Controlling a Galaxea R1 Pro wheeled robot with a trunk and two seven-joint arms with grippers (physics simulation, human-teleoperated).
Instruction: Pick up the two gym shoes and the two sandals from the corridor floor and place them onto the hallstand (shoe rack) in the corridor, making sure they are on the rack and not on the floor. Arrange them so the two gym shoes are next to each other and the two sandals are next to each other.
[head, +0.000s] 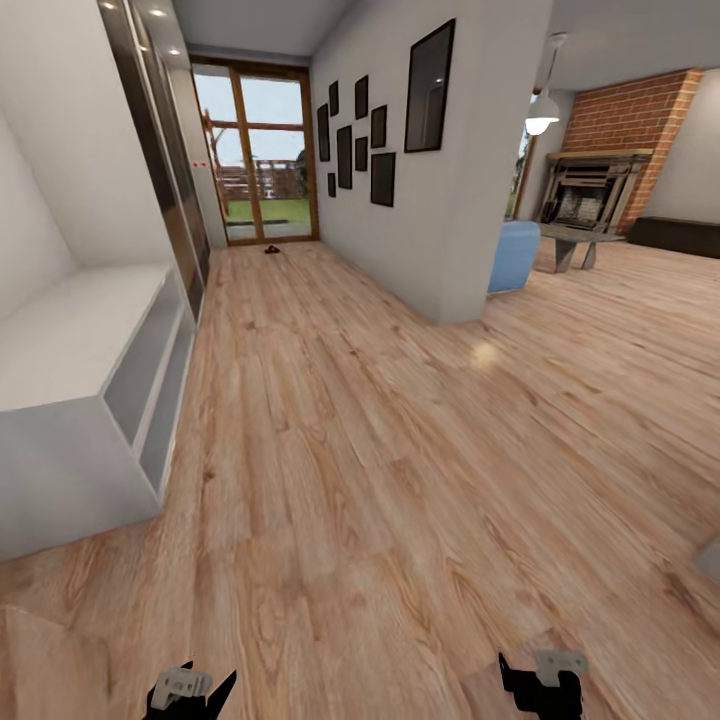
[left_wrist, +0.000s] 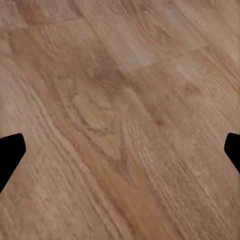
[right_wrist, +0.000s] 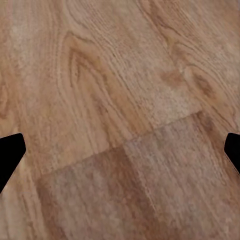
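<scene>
Sandals (head: 271, 249), or at least a small dark shape that might be them, sit way down the corridor floor (head: 330, 450) by the glass door (head: 255, 155), too tiny to tell for sure. Pale hallstand (head: 85, 400) runs along the left wall, nothing on its bench top. Left gripper (head: 190, 692) and right gripper (head: 541, 682) both hang low over bare planks, fingers spread wide, holding nothing.

Small dark thing (head: 271, 249) by far door: too small to identify.
</scene>
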